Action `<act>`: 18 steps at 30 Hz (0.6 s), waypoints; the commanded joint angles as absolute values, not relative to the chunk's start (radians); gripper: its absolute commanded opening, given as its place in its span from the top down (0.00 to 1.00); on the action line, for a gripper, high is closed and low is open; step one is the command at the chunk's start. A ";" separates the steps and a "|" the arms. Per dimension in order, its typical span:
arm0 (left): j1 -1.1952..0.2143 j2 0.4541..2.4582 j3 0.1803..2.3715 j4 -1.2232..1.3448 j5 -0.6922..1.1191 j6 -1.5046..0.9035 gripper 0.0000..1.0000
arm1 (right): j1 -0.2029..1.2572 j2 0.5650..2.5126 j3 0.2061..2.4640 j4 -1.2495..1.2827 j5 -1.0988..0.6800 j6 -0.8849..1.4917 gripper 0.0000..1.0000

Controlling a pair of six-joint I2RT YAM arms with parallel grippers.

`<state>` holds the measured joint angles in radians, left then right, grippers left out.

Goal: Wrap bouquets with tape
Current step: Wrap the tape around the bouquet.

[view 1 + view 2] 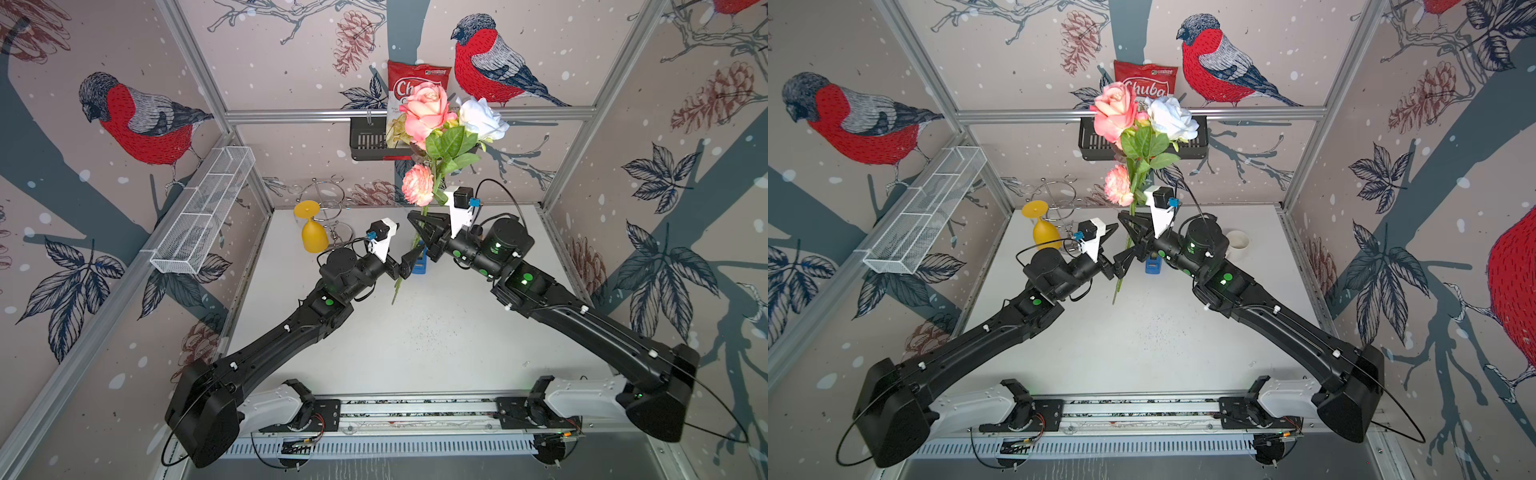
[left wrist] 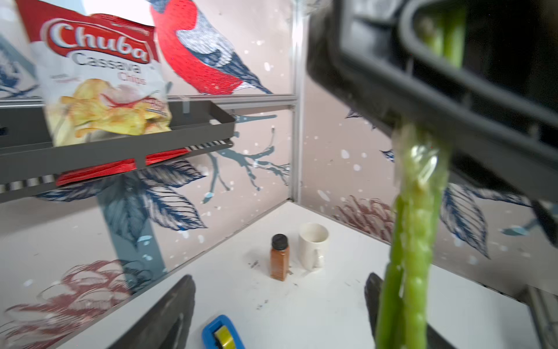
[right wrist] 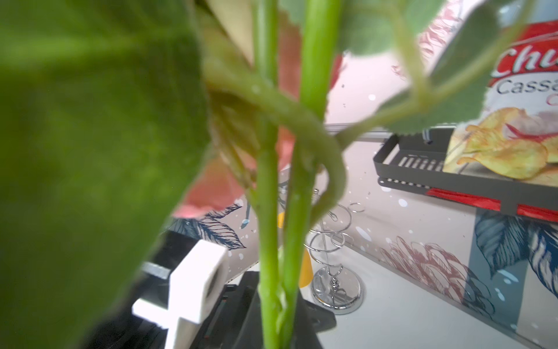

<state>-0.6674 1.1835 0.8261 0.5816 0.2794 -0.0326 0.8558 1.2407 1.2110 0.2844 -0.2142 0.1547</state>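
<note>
The bouquet (image 1: pixel 444 137) stands upright in both top views, with pink blooms, one white rose (image 1: pixel 1171 116) and long green stems (image 2: pixel 413 241). My right gripper (image 1: pixel 424 232) is shut on the stems partway down; in the right wrist view the stems (image 3: pixel 271 272) rise straight out of its jaws. A shiny clear film (image 2: pixel 421 163) wraps the stems just below that grip. My left gripper (image 1: pixel 405 266) is open beside the lower stems, which pass in front of one of its fingers (image 2: pixel 373 299). The tape (image 2: pixel 222 334), a yellowish roll in a blue dispenser (image 1: pixel 1153 266), sits on the table under both grippers.
An upturned yellow goblet (image 1: pixel 313 232) and a wire stand (image 3: pixel 336 284) stand at the back left. A brown spice jar (image 2: pixel 279 256) and a white mug (image 2: pixel 312 244) are at the back right. A black wall basket (image 1: pixel 1100 143) holds a chip bag (image 2: pixel 99 75). A white mesh basket (image 1: pixel 208 208) hangs on the left wall.
</note>
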 commanded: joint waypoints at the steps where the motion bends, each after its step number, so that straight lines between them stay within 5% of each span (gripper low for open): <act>1: -0.663 1.187 0.809 0.721 0.546 -0.111 0.19 | 0.851 1.205 1.195 0.378 -0.403 0.121 1.00; 6: -0.660 1.198 0.794 0.831 0.612 -0.190 0.52 | 0.857 1.189 1.191 0.396 -0.512 0.131 1.00; 10: -0.657 1.197 0.775 0.927 0.635 -0.255 0.98 | 0.857 1.182 1.185 0.387 -0.480 0.121 1.00; 11: -0.656 1.197 0.775 0.933 0.623 -0.272 1.00 | 0.859 1.181 1.184 0.386 -0.451 0.119 0.99; 12: -0.657 1.198 0.777 0.929 0.607 -0.276 1.00 | 0.860 1.182 1.183 0.388 -0.411 0.123 0.86; 14: -0.657 1.199 0.783 0.896 0.526 -0.261 1.00 | 0.866 1.181 1.171 0.403 -0.277 0.141 0.33; 16: -0.658 1.201 0.795 0.839 0.400 -0.248 1.00 | 0.872 1.184 1.157 0.415 -0.111 0.182 0.14; 18: -0.658 1.207 0.806 0.785 0.276 -0.226 1.00 | 0.874 1.189 1.146 0.415 0.017 0.226 0.10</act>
<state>-0.6582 1.2015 0.7898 0.8040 0.4770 -0.2295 0.8715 1.1862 1.1545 0.3866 -0.2188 0.1577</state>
